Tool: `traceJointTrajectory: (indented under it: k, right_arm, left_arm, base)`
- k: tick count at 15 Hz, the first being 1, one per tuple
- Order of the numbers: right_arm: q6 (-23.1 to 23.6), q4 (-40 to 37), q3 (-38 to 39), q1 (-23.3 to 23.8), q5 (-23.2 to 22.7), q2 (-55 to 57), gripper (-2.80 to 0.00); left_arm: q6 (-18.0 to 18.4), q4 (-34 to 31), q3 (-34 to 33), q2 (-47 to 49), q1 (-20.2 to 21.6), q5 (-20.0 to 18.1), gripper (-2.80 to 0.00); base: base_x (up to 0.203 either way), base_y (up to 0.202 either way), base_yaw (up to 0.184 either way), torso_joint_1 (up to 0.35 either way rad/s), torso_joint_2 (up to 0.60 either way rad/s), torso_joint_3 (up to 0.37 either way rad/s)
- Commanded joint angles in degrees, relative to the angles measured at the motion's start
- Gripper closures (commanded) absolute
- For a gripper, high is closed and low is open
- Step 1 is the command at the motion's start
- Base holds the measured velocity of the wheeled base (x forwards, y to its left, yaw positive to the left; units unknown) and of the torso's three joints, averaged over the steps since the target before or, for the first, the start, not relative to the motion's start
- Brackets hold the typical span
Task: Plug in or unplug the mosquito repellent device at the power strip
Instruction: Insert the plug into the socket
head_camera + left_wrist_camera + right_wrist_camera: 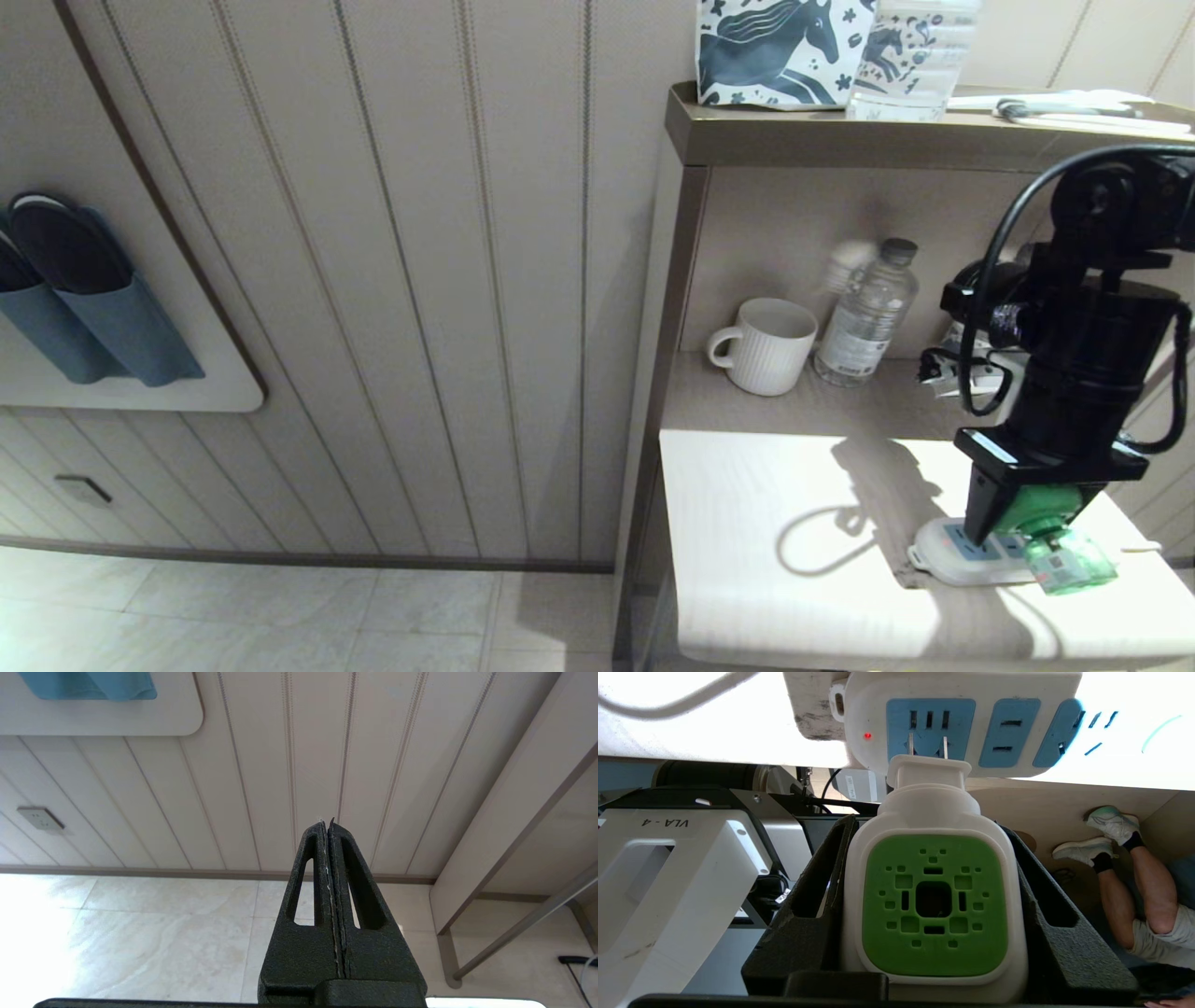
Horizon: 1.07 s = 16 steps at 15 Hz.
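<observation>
The mosquito repellent device (pixel 1053 523) has a green and white head (pixel 934 905) and a translucent green bottle. My right gripper (pixel 1032 523) (pixel 927 826) is shut on it, one black finger on each side of the head. The power strip (pixel 952 553) (pixel 864 700) lies on the white tabletop (pixel 794 523) with a small red light on. The device's two metal prongs (pixel 945 744) stand at the slots of the strip's first blue socket face, with part of their length still showing. My left gripper (pixel 327 826) hangs shut and empty over the floor, out of the head view.
A white ribbed mug (pixel 766 345) and a clear water bottle (pixel 864 317) stand at the back of the lower shelf. A horse-patterned bag (pixel 775 47) sits on the upper shelf. Blue slipper pockets (pixel 93 299) hang on the wall. A person's legs (pixel 1134 872) lie beyond the table.
</observation>
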State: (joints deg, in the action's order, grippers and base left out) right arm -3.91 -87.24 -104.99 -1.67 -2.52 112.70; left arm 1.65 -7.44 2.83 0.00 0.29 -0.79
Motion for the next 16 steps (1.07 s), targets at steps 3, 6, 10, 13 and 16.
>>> traceJointTrajectory:
  k: [3,6,10,13,16]
  right_arm:
    - [0.05,-2.72,0.22,0.70,-0.03,0.89,0.00]
    - [-0.04,-2.72,0.40,0.68,-0.03,1.10,0.00]
    - [-0.04,-2.72,1.19,0.44,-0.11,1.03,0.00]
    - [-0.04,-2.72,1.91,0.47,-0.20,1.03,0.00]
    - [-0.04,-2.72,2.13,0.44,-0.23,1.03,0.00]
  left_arm:
    - [0.02,-0.03,-0.02,0.00,0.02,0.00,0.00]
    - [0.02,-0.03,-0.02,0.00,0.03,0.00,0.00]
    - [0.02,-0.03,-0.02,0.00,-0.01,0.00,0.00]
    - [0.02,-0.03,-0.02,0.00,0.06,0.00,0.00]
    - [0.02,-0.03,-0.02,0.00,-0.03,0.00,0.00]
  base:
    - [0.000,0.000,0.000,0.000,0.00,0.000]
    - [0.000,0.000,0.000,0.000,0.00,0.000]
    - [0.000,0.000,0.000,0.000,0.00,0.000]
    - [0.000,0.000,0.000,0.000,0.00,0.000]
    - [0.000,0.000,0.000,0.000,0.00,0.000]
